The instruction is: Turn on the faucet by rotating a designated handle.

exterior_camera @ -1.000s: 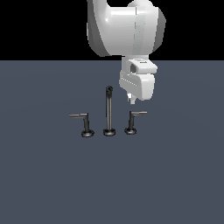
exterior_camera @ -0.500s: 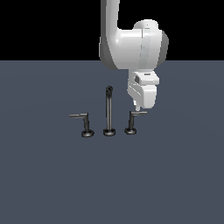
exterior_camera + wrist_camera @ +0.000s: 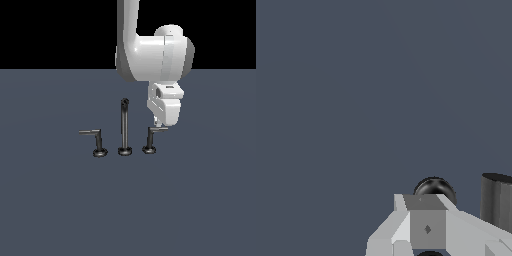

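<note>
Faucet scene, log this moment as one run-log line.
phase: approach | claw: above lever tip, state unclear | handle: exterior view's right of spout, contact unclear | twin handle: untouched

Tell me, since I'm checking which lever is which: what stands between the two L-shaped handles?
In the exterior view, the tall thin spout stands between the longer-armed handle and the shorter-armed handle under the gripper.

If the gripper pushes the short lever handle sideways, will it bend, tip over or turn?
The handle looks like stiff dark metal, so it probably will not bend. Its round base sits flat on the floor, so tipping seems unlikely. It likely swings about its upright post, since the gripper is beside the lever arm.
</note>
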Available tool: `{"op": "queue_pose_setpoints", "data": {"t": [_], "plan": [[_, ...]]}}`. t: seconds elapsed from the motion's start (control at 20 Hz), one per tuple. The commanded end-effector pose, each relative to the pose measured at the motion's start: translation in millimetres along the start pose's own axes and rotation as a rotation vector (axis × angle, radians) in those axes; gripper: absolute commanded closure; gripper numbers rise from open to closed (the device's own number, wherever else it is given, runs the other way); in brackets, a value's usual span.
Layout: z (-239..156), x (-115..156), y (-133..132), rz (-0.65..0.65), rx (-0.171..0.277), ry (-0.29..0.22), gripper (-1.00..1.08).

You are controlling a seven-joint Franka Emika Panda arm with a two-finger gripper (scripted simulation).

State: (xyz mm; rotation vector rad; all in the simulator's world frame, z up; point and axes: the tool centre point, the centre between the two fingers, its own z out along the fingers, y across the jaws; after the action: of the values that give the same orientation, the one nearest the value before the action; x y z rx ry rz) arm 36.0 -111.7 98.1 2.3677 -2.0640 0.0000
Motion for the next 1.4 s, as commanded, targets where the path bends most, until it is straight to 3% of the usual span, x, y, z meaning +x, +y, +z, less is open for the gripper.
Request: {"op": "queue_pose_setpoints", "data": {"t": [0.0,0.45,0.5,1.25,1.35], "plan": [[0.0,4.0,7.1,0.001,0.000,0.000,1.08],[-0.1,17.8,35.7,0.002,0.000,0.000,1.08],[-0.2,10.1,25.4,-0.010,0.011,-0.001,1.08],[-0.1,3.7,77.9,0.001,0.001,0.000,1.08],[0.0,3.7,69.1,-0.003,0.012,0.002,1.08]]}}
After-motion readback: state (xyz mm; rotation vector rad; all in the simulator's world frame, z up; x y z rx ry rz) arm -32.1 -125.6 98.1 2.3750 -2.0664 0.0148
